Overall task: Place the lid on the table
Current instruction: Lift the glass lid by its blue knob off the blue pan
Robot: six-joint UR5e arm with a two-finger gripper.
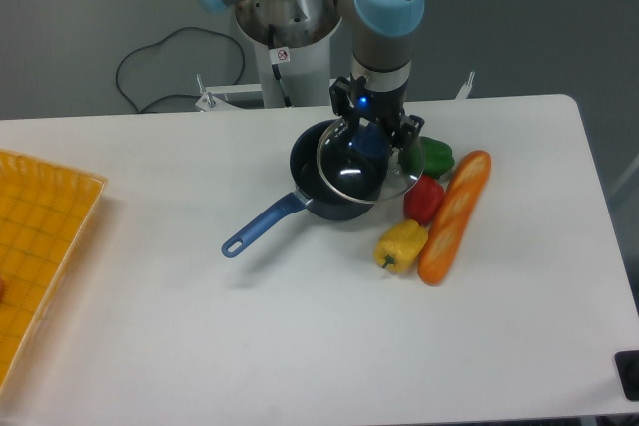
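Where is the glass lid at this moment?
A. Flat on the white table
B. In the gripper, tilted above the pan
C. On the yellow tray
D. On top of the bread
B: the gripper is shut on the knob of the lid, which hangs tilted over the pan.

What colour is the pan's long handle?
Blue, on the pan handle, clearest in the fixed camera view.

White table [300, 346] with rounded corners carries a dark blue long-handled pan [310, 197], green pepper [436, 156], red pepper [424, 199], yellow pepper [399, 245], a baguette [454, 216], and a yellow gridded tray [35, 246] at its left edge.
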